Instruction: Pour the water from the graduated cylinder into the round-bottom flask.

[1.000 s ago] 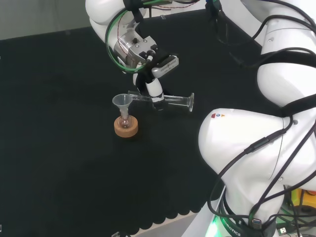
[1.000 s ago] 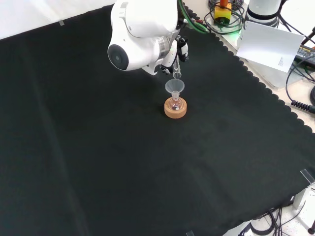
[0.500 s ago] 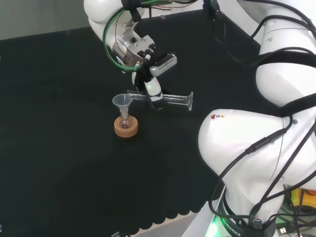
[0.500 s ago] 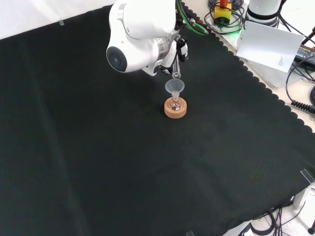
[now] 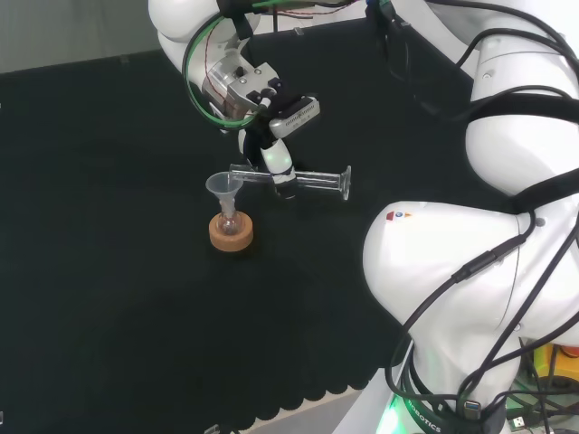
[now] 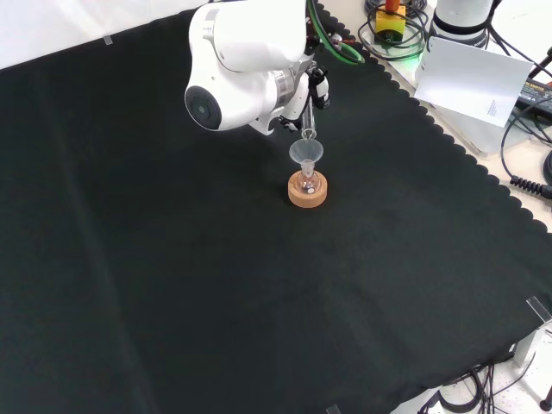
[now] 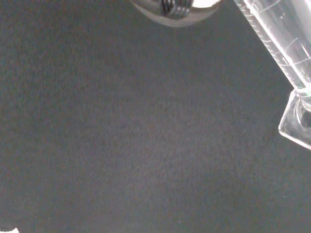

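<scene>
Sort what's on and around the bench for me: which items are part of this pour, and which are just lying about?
In the job:
hand, holding the graduated cylinder nearly level
funnel in the round-bottom flask
cork ring under the flask

Lying about:
white sheet beyond the cloth
cables at the bench edge

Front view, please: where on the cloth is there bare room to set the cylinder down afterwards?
The black cloth lies bare below and left of the cork stand, and to its right up to the scalloped edge. It is crowded only above the stand, where the hand holds the graduated cylinder over the funnel.
</scene>
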Available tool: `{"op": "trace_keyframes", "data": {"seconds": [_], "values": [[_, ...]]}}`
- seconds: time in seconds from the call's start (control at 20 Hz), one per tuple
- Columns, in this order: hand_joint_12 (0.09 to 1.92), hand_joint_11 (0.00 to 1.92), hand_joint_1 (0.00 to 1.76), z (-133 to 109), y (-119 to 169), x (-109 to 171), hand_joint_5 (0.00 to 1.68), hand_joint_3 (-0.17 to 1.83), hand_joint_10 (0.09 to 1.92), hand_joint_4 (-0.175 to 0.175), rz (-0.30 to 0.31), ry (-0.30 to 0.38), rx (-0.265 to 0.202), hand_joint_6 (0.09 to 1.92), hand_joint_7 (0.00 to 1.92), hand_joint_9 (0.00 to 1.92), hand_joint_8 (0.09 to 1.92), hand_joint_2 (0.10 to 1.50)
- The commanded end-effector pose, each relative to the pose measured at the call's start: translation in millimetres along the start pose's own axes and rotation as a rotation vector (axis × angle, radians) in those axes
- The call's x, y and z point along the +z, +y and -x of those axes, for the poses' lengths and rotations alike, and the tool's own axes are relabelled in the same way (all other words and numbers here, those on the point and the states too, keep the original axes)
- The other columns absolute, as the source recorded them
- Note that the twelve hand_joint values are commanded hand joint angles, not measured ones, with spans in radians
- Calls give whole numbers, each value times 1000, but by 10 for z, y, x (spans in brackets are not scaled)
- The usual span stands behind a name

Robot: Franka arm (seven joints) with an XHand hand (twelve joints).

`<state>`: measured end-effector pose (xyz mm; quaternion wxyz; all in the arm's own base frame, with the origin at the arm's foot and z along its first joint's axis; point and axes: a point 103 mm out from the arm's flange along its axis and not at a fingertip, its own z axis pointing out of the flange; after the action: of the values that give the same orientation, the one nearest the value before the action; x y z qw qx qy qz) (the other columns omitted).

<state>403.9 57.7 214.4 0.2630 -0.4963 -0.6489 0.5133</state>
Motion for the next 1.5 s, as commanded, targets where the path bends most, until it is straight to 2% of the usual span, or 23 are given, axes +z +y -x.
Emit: {"op": "trace_keyframes", "data": {"seconds": [0.05, 1.5], "values": [[843, 1136, 1384, 6, -4, 0, 971, 0, 845, -175, -12, -3, 3, 991, 875, 1156, 1075, 1087], [839, 1143, 1385, 34, -37, -16, 972, 0, 848, -175, -91, -26, 31, 989, 878, 1156, 1069, 1086]]}}
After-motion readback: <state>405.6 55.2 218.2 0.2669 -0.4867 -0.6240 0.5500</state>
